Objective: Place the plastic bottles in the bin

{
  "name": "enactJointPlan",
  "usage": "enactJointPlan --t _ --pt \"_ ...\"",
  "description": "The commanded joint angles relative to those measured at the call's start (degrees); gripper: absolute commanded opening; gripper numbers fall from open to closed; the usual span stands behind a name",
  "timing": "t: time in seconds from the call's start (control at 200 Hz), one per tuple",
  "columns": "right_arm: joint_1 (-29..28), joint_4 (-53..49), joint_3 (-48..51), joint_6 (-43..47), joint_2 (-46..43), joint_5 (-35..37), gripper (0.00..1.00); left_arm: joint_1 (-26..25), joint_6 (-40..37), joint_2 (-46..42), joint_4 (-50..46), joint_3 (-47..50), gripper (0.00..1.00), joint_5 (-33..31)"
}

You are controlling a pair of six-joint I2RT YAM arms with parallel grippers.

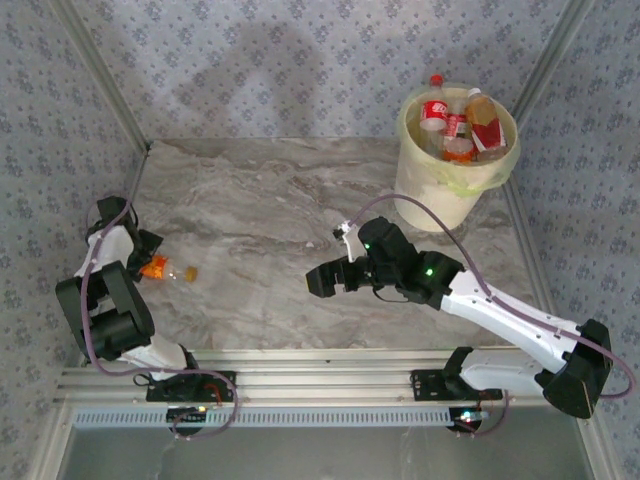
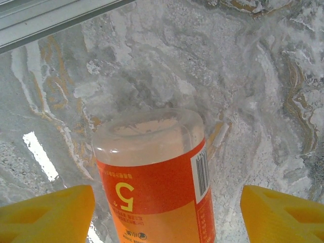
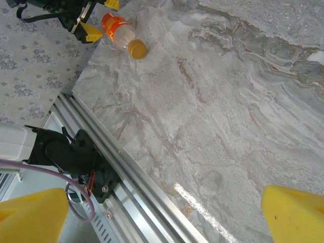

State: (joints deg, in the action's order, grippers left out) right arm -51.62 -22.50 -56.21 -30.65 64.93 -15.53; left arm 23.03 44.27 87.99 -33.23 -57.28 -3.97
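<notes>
Where the marble worktop [image 1: 260,220] nears its left edge, we see one plastic bottle [image 1: 172,270] lying on its side, about halfway between the near and far edges. Its long axis runs roughly parallel to the near edge: the orange cap [image 1: 190,272] points toward the middle of the worktop and the clear base toward the left edge. An orange label [image 2: 152,187] wraps its body. The left gripper [image 2: 167,215] straddles that body. Its yellow fingers [image 2: 45,212] are spread to either side, one just beside the label and the other with a clear gap, so we see no pinch. The right gripper [image 1: 318,280] hovers over the middle of the worktop toward the near edge, with its fingers [image 3: 293,212] spread wide and nothing between them. We count one bin [image 1: 430,205], standing at the far right corner, well apart from the lying bottle. The piled bottles [image 1: 455,125] inside it poke above the rim at mixed angles. We count at least four, with red labels and one red cap, but cannot tell the exact number.
</notes>
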Motion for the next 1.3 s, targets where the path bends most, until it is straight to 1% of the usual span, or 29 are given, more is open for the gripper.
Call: enactJointPlan --t 0.0,0.385,0.715,0.804,0.984,1.154,1.294 --pt "-0.59 -1.01 -1.71 -0.37 0.35 1.19 1.0 -0.86 0.9 0.05 -1.55 1.06 0.76 -1.23" --pt "-0.68 -1.37 -1.53 -0.19 0.24 1.39 1.0 -2.68 3.35 1.83 -1.75 2.04 0.73 -2.83" --pt "-0.8 -1.49 -1.71 -0.36 0.7 1.43 1.0 -2.81 4.16 3.7 0.87 4.05 0.7 -2.77" --pt "-0.87 -1.35 -1.74 -0.46 0.81 1.47 1.0 -2.83 4.35 3.44 1.38 4.53 0.68 -2.74" --pt "-0.89 -1.19 -1.71 -0.53 1.12 1.48 1.0 -2.9 4.61 2.17 1.6 5.15 0.55 -2.59" --pt "-0.92 -1.04 -1.71 -0.46 1.26 1.56 1.0 -3.72 5.02 -0.39 1.43 5.85 0.5 -2.67" --pt "-0.92 -1.14 -1.67 -0.44 0.92 2.45 1.0 -5.68 5.06 -3.23 1.14 6.25 0.49 -2.65"
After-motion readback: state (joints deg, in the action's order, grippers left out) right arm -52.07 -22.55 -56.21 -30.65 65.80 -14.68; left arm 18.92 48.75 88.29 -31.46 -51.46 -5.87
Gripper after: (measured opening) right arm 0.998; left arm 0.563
